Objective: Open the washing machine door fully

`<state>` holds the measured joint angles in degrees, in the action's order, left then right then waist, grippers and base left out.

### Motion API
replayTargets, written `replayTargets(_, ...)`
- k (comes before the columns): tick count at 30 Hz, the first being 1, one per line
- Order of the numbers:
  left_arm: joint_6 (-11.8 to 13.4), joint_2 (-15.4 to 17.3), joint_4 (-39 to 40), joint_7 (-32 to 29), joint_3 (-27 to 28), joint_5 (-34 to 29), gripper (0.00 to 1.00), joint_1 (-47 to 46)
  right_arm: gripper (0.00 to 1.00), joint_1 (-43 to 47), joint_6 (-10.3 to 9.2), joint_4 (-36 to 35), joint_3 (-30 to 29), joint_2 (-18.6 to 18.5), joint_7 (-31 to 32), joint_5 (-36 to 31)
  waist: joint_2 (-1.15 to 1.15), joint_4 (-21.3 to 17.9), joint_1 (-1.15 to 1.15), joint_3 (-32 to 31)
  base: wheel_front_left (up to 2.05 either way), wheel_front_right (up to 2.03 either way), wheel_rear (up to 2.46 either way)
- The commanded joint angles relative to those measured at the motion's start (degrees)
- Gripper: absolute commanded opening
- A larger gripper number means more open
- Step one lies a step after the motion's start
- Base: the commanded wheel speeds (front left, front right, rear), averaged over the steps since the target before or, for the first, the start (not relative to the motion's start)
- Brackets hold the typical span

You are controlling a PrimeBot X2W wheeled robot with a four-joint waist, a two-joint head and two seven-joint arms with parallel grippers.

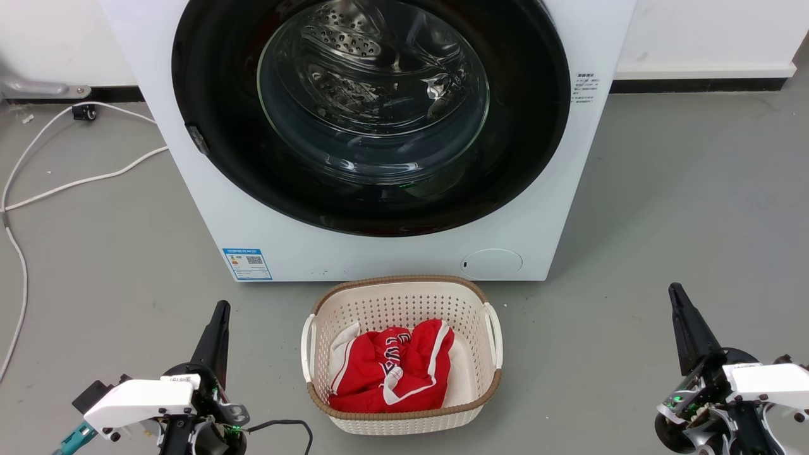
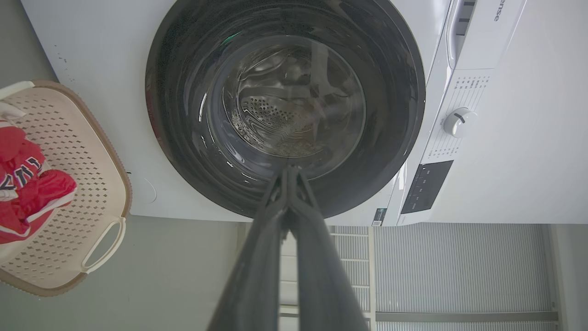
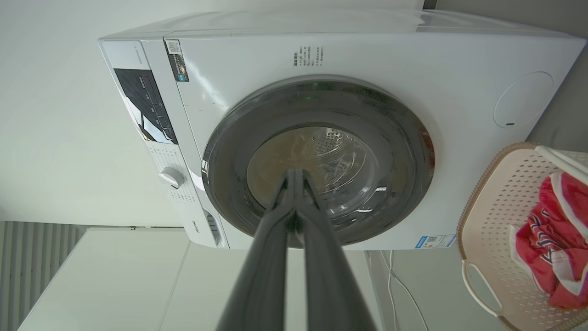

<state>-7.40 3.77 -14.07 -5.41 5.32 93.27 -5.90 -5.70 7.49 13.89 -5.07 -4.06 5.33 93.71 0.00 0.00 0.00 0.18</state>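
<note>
The white washing machine stands ahead on the grey floor. Its round glossy black washing machine door with a bulging glass bowl sits flat against the front, closed. The door also faces me in the left wrist view and the right wrist view. My left gripper rests low at the lower left, fingers together, holding nothing. My right gripper rests at the lower right, shut and empty too. Both are well short of the machine. In each wrist view the fingertips meet at a point.
A cream perforated laundry basket with red clothing stands on the floor between my grippers, right in front of the machine. A white cable trails across the floor at the left. Control panel and knob sit on the machine's top front.
</note>
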Motion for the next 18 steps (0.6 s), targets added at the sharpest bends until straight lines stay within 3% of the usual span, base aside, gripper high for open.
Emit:
replayTargets(1, -0.2, 0.0, -0.1, -0.3, 0.1, -0.3, 0.0, -0.4, 0.0, -0.7, 0.0, 0.1, -0.1, 0.1, 0.2, -0.4, 0.0, 0.0, 0.0, 0.0, 0.0, 0.0, 0.0)
replayTargets(18, -0.2, -0.2, -0.1, -0.5, 0.3, -0.4, 0.0, -0.5, 0.0, -0.7, 0.0, 0.1, -0.4, 0.3, 0.4, -0.5, 0.0, 0.0, 0.0, 0.0, 0.0, 0.0, 0.0)
